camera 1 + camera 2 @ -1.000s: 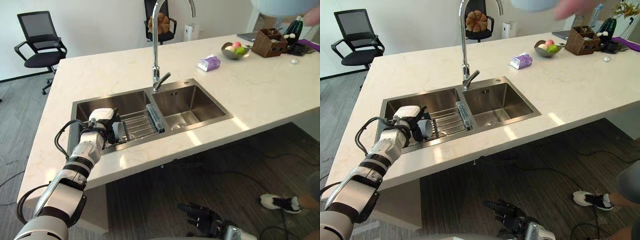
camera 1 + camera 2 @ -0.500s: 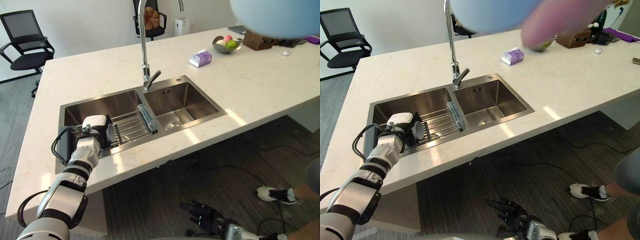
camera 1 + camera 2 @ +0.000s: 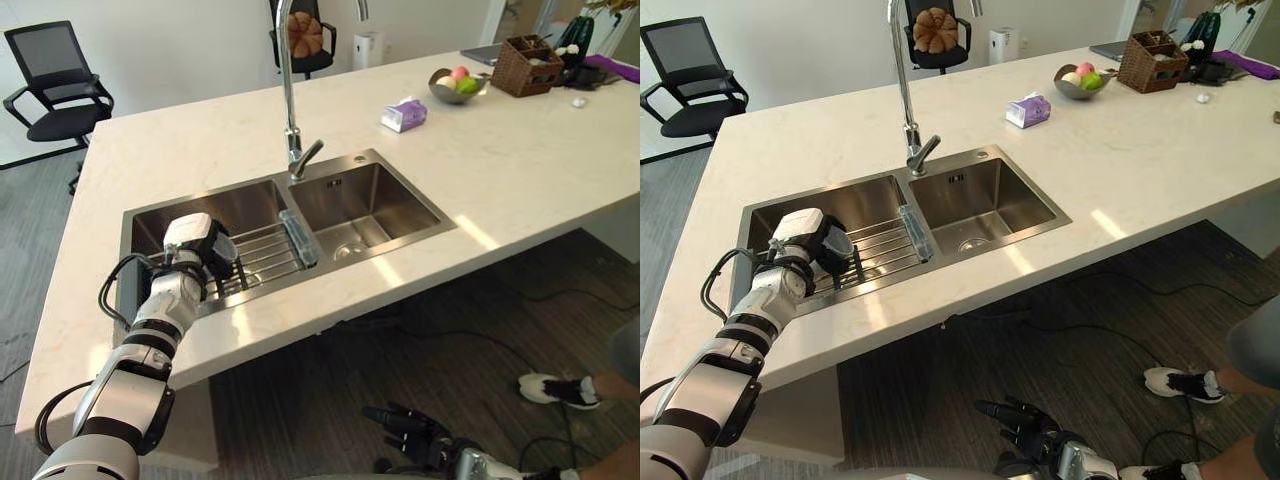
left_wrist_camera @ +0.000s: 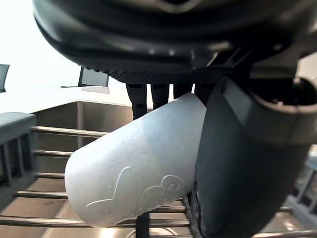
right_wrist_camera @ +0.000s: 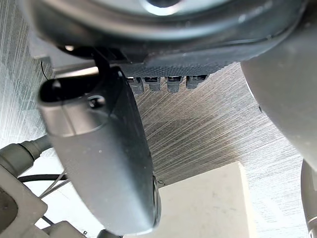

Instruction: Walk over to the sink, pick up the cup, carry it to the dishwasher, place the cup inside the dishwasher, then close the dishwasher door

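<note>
The long pale marble-patterned bench [image 3: 520, 180] carries a stainless steel double-basin sink [image 3: 385, 195], and a wire draining rack [image 3: 270, 250] spans the left basin beside the divider. The robot's left hand [image 3: 196, 247] is down over that rack at the basin's near-left corner. In its wrist view the fingers curl behind, and the thumb presses across the front of, a patterned white plastic cup [image 4: 133, 158]. The cup therefore sits in the left hand, lying on its side with its long axis roughly level and running across the palm, above the rack bars. Whether its lower side touches the bars is hard to tell from so close. The right hand [image 3: 408, 432] hangs low over the grey floor in front of the bench, fingers straight and spread, holding nothing, well apart from the sink. The left hand is plainly the one to carry. The next move probably turns on raising the sideways cup clear of the rack and the sink's front rim before turning away.
</note>
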Available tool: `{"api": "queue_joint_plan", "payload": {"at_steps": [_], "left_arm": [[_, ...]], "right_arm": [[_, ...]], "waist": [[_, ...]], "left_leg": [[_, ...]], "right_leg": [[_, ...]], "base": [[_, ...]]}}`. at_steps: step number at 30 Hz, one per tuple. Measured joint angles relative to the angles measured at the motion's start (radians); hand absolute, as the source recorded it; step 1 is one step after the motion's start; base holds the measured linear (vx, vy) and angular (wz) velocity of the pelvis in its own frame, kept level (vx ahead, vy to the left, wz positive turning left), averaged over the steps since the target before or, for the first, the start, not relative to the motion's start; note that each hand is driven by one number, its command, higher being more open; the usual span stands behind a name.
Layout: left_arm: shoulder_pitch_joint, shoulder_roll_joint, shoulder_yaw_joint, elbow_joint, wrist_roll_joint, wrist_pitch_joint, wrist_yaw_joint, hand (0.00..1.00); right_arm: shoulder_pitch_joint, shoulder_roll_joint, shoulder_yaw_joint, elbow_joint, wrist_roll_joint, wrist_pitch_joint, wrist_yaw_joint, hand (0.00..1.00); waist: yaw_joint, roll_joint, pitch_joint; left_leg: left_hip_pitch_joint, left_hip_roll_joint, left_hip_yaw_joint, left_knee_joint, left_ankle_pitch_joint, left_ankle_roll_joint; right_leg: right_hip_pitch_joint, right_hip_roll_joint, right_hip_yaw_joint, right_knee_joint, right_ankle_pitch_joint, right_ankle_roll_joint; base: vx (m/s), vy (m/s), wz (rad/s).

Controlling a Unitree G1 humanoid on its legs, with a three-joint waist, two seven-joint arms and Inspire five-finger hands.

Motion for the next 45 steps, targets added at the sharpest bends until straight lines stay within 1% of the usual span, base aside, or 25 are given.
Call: {"api": "queue_joint_plan", "payload": {"at_steps": [1,3,4,5,8,11,13,15,17,18,19,20,21,22,24,28,31,35,37,38,39,41,43,44,45], "left_arm": [[0.004,0.004,0.0,-0.027,-0.016,-0.006,0.0,0.0],[0.031,0.027,0.0,-0.166,-0.09,-0.019,0.0,0.0],[0.044,0.035,0.0,-0.207,-0.106,-0.022,0.0,0.0],[0.075,0.049,0.005,-0.306,-0.178,-0.035,-0.002,0.0],[0.104,0.049,0.014,-0.407,-0.268,-0.046,-0.011,0.0],[0.149,0.036,0.07,-0.467,-0.392,-0.052,-0.056,0.0],[0.194,0.028,0.122,-0.497,-0.539,-0.034,-0.1,0.0],[0.216,0.013,0.157,-0.502,-0.629,-0.015,-0.126,0.0],[0.279,-0.02,0.227,-0.555,-0.797,0.028,-0.158,0.0],[0.295,-0.028,0.239,-0.57,-0.84,0.037,-0.166,0.0],[0.338,-0.047,0.261,-0.611,-0.928,0.056,-0.181,0.0],[0.341,-0.049,0.262,-0.614,-0.933,0.057,-0.182,0.0],[0.393,-0.073,0.278,-0.66,-1.017,0.067,-0.196,0.0],[0.424,-0.089,0.282,-0.694,-1.061,0.069,-0.202,0.0],[0.467,-0.107,0.284,-0.738,-1.107,0.069,-0.209,0.0],[0.512,-0.137,0.29,-0.792,-1.14,0.069,-0.217,0.0],[0.522,-0.193,0.309,-0.844,-1.139,0.065,-0.214,0.0],[0.551,-0.22,0.33,-0.959,-1.126,0.016,-0.191,0.0],[0.571,-0.243,0.35,-1.014,-1.074,-0.03,-0.166,0.0],[0.58,-0.246,0.355,-1.027,-1.065,-0.037,-0.156,0.0],[0.608,-0.249,0.369,-1.052,-1.045,-0.053,-0.14,0.0],[0.663,-0.268,0.398,-1.095,-1.017,-0.057,-0.119,0.0],[0.75,-0.305,0.438,-1.133,-0.964,-0.064,-0.082,0.0],[0.776,-0.313,0.449,-1.138,-0.95,-0.072,-0.073,0.0],[0.835,-0.33,0.477,-1.157,-0.938,-0.08,-0.062,0.0]], "right_arm": [[0.001,0.0,-0.001,0.0,0.0,-0.002,0.0,1.0],[0.003,-0.002,-0.002,0.004,0.0,-0.012,-0.002,1.0],[0.005,-0.002,-0.004,0.005,0.0,-0.014,-0.004,1.0],[0.011,-0.001,-0.015,0.01,0.0,-0.019,-0.006,1.0],[0.016,-0.004,-0.027,0.023,0.0,-0.022,-0.01,1.0],[0.018,-0.004,-0.036,0.034,0.0,-0.028,-0.017,1.0],[0.021,-0.003,-0.038,0.034,0.002,-0.035,-0.022,1.0],[0.022,0.0,-0.043,0.034,0.004,-0.037,-0.029,1.0],[0.027,0.009,-0.049,0.035,0.006,-0.04,-0.044,1.0],[0.032,0.011,-0.053,0.035,0.006,-0.04,-0.046,1.0],[0.035,0.017,-0.064,0.035,0.006,-0.038,-0.051,1.0],[0.036,0.017,-0.065,0.035,0.006,-0.038,-0.052,1.0],[0.042,0.023,-0.075,0.034,0.007,-0.037,-0.058,1.0],[0.045,0.023,-0.076,0.034,0.006,-0.035,-0.06,1.0],[0.048,0.027,-0.084,0.034,0.006,-0.03,-0.063,1.0],[0.051,0.032,-0.091,0.034,0.007,-0.023,-0.065,1.0],[0.059,0.036,-0.112,0.033,0.011,-0.023,-0.065,1.0],[0.07,0.041,-0.112,0.033,0.008,-0.034,-0.066,1.0],[0.073,0.043,-0.111,0.032,-0.038,-0.044,-0.049,1.0],[0.072,0.042,-0.11,0.033,-0.047,-0.044,-0.045,1.0],[0.071,0.042,-0.109,0.033,-0.066,-0.048,-0.038,1.0],[0.07,0.043,-0.106,0.032,-0.09,-0.055,-0.025,1.0],[0.082,0.037,-0.078,0.033,-0.119,-0.06,-0.019,1.0],[0.083,0.032,-0.066,0.033,-0.129,-0.066,-0.018,1.0],[0.081,0.019,-0.051,0.034,-0.151,-0.076,-0.016,1.0]], "waist": [[0.001,0.0,0.0],[0.016,0.0,0.0],[0.019,0.0,0.0],[0.031,0.0,0.0],[0.055,0.0,0.0],[0.067,-0.001,-0.001],[0.07,-0.004,-0.002],[0.079,-0.006,-0.003],[0.093,-0.017,-0.006],[0.097,-0.02,-0.006],[0.101,-0.027,-0.009],[0.102,-0.027,-0.009],[0.11,-0.033,-0.011],[0.12,-0.037,-0.01],[0.126,-0.042,-0.012],[0.132,-0.051,-0.017],[0.147,-0.054,-0.019],[0.159,-0.062,-0.025],[0.175,-0.062,-0.026],[0.179,-0.062,-0.026],[0.181,-0.062,-0.026],[0.194,-0.06,-0.023],[0.233,-0.057,-0.02],[0.239,-0.055,-0.017],[0.255,-0.039,-0.008]], "left_leg": [[-0.004,0.0,-0.007,0.002,0.0,0.0],[-0.011,0.0,-0.028,0.007,0.002,0.002],[-0.011,0.0,-0.032,0.007,0.002,0.003],[-0.011,0.0,-0.046,0.01,0.003,0.004],[-0.014,-0.004,-0.064,0.012,0.007,0.011],[-0.017,-0.014,-0.083,0.008,0.015,0.02],[-0.018,-0.018,-0.097,-0.005,0.025,0.025],[-0.017,-0.02,-0.101,-0.014,0.031,0.025],[-0.018,-0.024,-0.105,-0.026,0.039,0.028],[-0.02,-0.027,-0.107,-0.026,0.039,0.029],[-0.026,-0.03,-0.118,-0.026,0.04,0.031],[-0.026,-0.03,-0.118,-0.026,0.041,0.031],[-0.029,-0.033,-0.125,-0.026,0.042,0.033],[-0.029,-0.034,-0.126,-0.026,0.042,0.033],[-0.031,-0.036,-0.134,-0.026,0.044,0.035],[-0.038,-0.047,-0.15,-0.026,0.05,0.044],[-0.054,-0.051,-0.166,-0.024,0.056,0.049],[-0.071,-0.052,-0.189,-0.025,0.066,0.047],[-0.082,-0.052,-0.208,-0.025,0.073,0.046],[-0.085,-0.053,-0.214,-0.025,0.076,0.046],[-0.097,-0.054,-0.235,-0.02,0.083,0.046],[-0.124,-0.058,-0.275,-0.005,0.09,0.044],[-0.158,-0.064,-0.339,0.018,0.098,0.037],[-0.163,-0.065,-0.358,0.019,0.101,0.035],[-0.178,-0.064,-0.398,0.024,0.11,0.031]], "right_leg": [[0.0,-0.001,-0.004,0.0,0.0,0.0],[0.002,-0.002,-0.019,0.0,0.0,0.0],[0.004,-0.002,-0.023,0.0,0.0,0.0],[0.013,-0.003,-0.041,0.0,0.0,0.0],[0.019,-0.01,-0.057,-0.001,0.0,0.0],[0.025,-0.018,-0.076,-0.005,0.0,0.0],[0.025,-0.023,-0.09,-0.006,0.0,0.001],[0.024,-0.025,-0.094,-0.006,0.001,0.002],[0.022,-0.026,-0.097,-0.006,0.002,0.003],[0.021,-0.027,-0.099,-0.006,0.002,0.003],[0.021,-0.028,-0.111,-0.006,0.002,0.004],[0.021,-0.028,-0.111,-0.006,0.002,0.004],[0.022,-0.029,-0.121,-0.006,0.003,0.005],[0.023,-0.031,-0.124,-0.006,0.003,0.006],[0.025,-0.034,-0.135,-0.006,0.003,0.006],[0.028,-0.043,-0.154,-0.006,0.003,0.007],[0.024,-0.051,-0.166,-0.006,0.005,0.009],[0.023,-0.055,-0.186,-0.003,0.005,0.009],[0.024,-0.055,-0.204,-0.001,0.005,0.009],[0.025,-0.055,-0.211,-0.001,0.004,0.008],[0.027,-0.055,-0.23,-0.001,0.003,0.007],[0.029,-0.054,-0.273,0.0,0.001,0.005],[0.04,-0.054,-0.339,0.003,-0.01,0.0],[0.043,-0.056,-0.359,0.009,-0.019,-0.001],[0.038,-0.049,-0.39,0.044,-0.044,-0.009]], "base": [[-0.03,-0.028,0.19],[-0.03,-0.03,0.18],[-0.04,-0.033,0.23],[-0.05,-0.028,0.2],[-0.05,-0.016,0.19],[-0.08,-0.006,0.22],[-0.08,-0.015,0.18],[-0.03,-0.009,0.09],[-0.01,-0.004,0.05],[0.0,0.001,0.13],[0.0,0.002,0.12],[0.0,0.0,0.19],[0.0,0.001,0.1],[-0.01,0.004,0.11],[-0.02,0.002,0.11],[-0.05,0.006,0.13],[-0.09,-0.012,0.17],[-0.06,-0.01,0.18],[-0.05,-0.025,0.21],[-0.05,-0.029,0.35],[-0.04,-0.041,0.52],[-0.05,-0.049,0.66],[-0.06,-0.05,0.83],[-0.09,-0.07,0.89],[-0.13,-0.08,1.03]]}}
